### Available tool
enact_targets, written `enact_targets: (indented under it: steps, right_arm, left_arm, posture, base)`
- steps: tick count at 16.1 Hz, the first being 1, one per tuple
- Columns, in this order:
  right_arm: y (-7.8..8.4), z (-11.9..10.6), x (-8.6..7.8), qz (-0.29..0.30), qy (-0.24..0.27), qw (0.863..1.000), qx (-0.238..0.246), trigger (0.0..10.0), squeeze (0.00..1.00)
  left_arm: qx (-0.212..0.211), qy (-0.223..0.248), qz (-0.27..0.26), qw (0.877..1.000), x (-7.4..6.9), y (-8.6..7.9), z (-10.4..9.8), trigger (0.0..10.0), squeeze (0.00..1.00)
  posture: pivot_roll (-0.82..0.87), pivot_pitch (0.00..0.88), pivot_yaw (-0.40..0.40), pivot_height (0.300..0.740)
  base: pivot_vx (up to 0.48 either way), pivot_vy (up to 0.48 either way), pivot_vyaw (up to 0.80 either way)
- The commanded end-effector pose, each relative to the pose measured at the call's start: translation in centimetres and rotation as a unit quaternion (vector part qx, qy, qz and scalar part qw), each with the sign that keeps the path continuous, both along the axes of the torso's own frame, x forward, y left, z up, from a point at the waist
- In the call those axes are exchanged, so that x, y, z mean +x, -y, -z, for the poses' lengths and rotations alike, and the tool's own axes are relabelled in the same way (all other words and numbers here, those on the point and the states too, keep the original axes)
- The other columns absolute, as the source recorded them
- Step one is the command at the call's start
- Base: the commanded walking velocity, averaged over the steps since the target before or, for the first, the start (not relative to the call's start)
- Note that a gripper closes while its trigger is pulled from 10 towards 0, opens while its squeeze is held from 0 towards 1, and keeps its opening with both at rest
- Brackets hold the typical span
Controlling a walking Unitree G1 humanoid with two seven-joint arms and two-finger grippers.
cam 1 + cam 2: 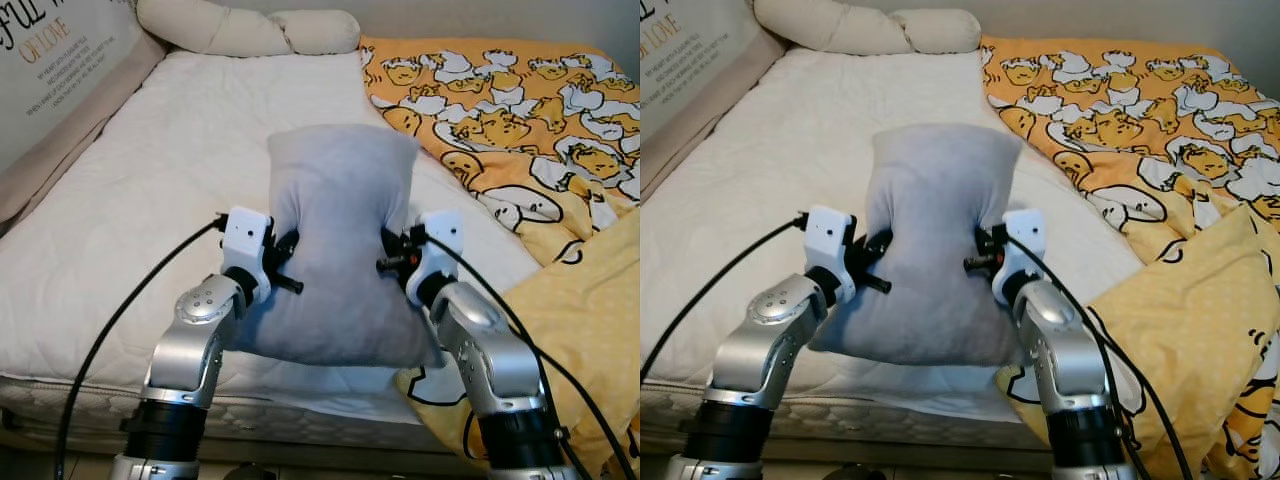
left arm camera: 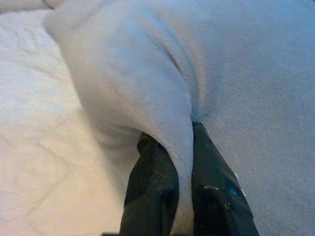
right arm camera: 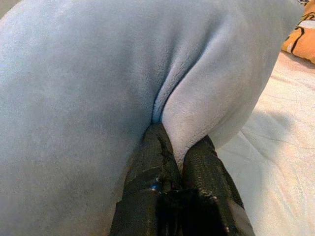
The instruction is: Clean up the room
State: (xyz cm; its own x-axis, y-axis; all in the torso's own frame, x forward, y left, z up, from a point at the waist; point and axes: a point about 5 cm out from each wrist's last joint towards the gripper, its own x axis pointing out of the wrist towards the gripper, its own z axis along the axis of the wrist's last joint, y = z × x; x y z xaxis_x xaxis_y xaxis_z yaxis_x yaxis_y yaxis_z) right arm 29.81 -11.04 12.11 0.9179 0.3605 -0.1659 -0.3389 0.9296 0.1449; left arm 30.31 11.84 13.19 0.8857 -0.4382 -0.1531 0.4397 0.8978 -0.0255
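Pillow (image 1: 340,240), grey, held upright over the white mattress (image 1: 150,200) in head view, left gripper (image 1: 285,262) and right gripper (image 1: 392,252) pinching its side edges; headboard panel (image 1: 55,55) reads "OF LOVE". L wrist: fingers (image 2: 150,187) clamped on a fabric fold. R wrist: same. Risk: thin pinch, fold could slip, pillow drops.

Both pincers' fingertips sink into the pillow (image 1: 335,240) — tips hidden

Pale grey against white and yellow

A soft pale-grey plush pillow (image 1: 340,240) on a white quilted mattress (image 1: 170,190), beside an orange-yellow duvet (image 1: 520,120) printed with white-and-yellow cartoon egg figures.
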Motion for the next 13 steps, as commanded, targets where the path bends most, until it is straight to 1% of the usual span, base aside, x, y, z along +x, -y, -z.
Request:
enact_targets:
  steps: [1, 2, 3, 4, 5, 6, 7, 8, 9, 10, 12, 13]
  right_arm:
    - [-0.9, -1.5, -0.2, -0.014, 0.038, 0.999, 0.014, 8.0, 0.00]
    - [-0.7, -1.3, -0.3, -0.006, 0.039, 0.999, 0.003, 9.6, 0.00]
    - [-0.3, -1.2, -0.4, 0.005, 0.040, 0.999, -0.005, 10.0, 0.00]
    - [0.4, -1.3, -0.4, 0.030, 0.038, 0.999, -0.005, 10.0, 0.00]
    - [0.5, -1.3, -0.4, 0.034, 0.037, 0.999, -0.004, 10.0, 0.00]
    - [1.0, -1.2, -0.4, 0.050, 0.037, 0.998, -0.007, 10.0, 0.00]
    - [1.0, -1.2, -0.5, 0.045, 0.041, 0.998, 0.002, 10.0, 0.00]
    - [1.1, -1.1, -0.5, 0.043, 0.043, 0.998, -0.005, 10.0, 0.00]
    - [1.4, -1.0, -0.5, 0.060, 0.046, 0.997, -0.020, 10.0, 0.00]
    - [1.5, -0.8, -0.5, 0.067, 0.039, 0.997, -0.019, 10.0, 0.00]
    - [1.7, -0.4, -0.9, 0.059, 0.020, 0.998, 0.006, 10.0, 0.00]
    - [1.6, -0.4, -1.0, 0.056, 0.021, 0.998, 0.006, 10.0, 0.00]
  left_arm:
    - [0.002, 0.027, 0.006, 1.000, 0.1, 0.5, -1.2, 10.0, 0.00]
    - [0.013, 0.026, 0.006, 1.000, 0.0, 0.4, -1.1, 10.0, 0.00]
    - [0.019, 0.026, 0.007, 0.999, -0.2, 0.4, -1.0, 10.0, 0.00]
    - [0.025, 0.024, 0.010, 0.999, -0.3, 0.4, -0.9, 10.0, 0.00]
    - [0.026, 0.024, 0.010, 0.999, -0.4, 0.4, -0.9, 10.0, 0.00]
    - [0.036, 0.024, 0.010, 0.999, -0.2, 0.4, -0.8, 10.0, 0.00]
    - [0.043, 0.024, 0.010, 0.999, -0.2, 0.4, -0.8, 10.0, 0.00]
    - [0.044, 0.025, 0.011, 0.999, -0.1, 0.4, -0.9, 10.0, 0.00]
    - [0.043, 0.025, 0.012, 0.999, -0.1, 0.6, -1.0, 10.0, 0.00]
    - [0.044, 0.025, 0.013, 0.999, -0.1, 0.6, -1.0, 10.0, 0.00]
    - [0.045, 0.022, 0.013, 0.999, -0.1, 0.9, -0.9, 10.0, 0.00]
    - [0.045, 0.023, 0.014, 0.999, -0.1, 1.0, -0.9, 10.0, 0.00]
  posture:
    - [-0.06, 0.000, 0.015, 0.740]
    - [-0.06, 0.000, 0.014, 0.740]
    - [-0.07, 0.000, 0.014, 0.740]
    - [-0.07, 0.000, 0.015, 0.740]
    - [-0.07, 0.000, 0.015, 0.740]
    - [-0.07, 0.000, 0.013, 0.740]
    - [-0.07, 0.000, 0.014, 0.740]
    - [-0.07, 0.000, 0.018, 0.740]
    - [-0.07, 0.000, 0.018, 0.740]
    - [-0.07, 0.000, 0.016, 0.740]
    - [-0.08, 0.000, 0.016, 0.740]
    - [-0.08, 0.000, 0.017, 0.740]
  base:
    - [0.000, 0.000, 0.00]
    - [0.000, 0.000, 0.00]
    - [0.000, 0.337, 0.00]
    - [0.000, 0.394, 0.00]
    - [0.000, 0.394, 0.00]
    - [0.000, 0.394, 0.00]
    - [0.000, 0.394, 0.00]
    - [0.000, 0.394, 0.00]
    - [0.000, 0.394, 0.00]
    - [0.000, 0.390, 0.00]
    - [0.000, 0.394, 0.00]
    - [0.000, 0.386, 0.00]
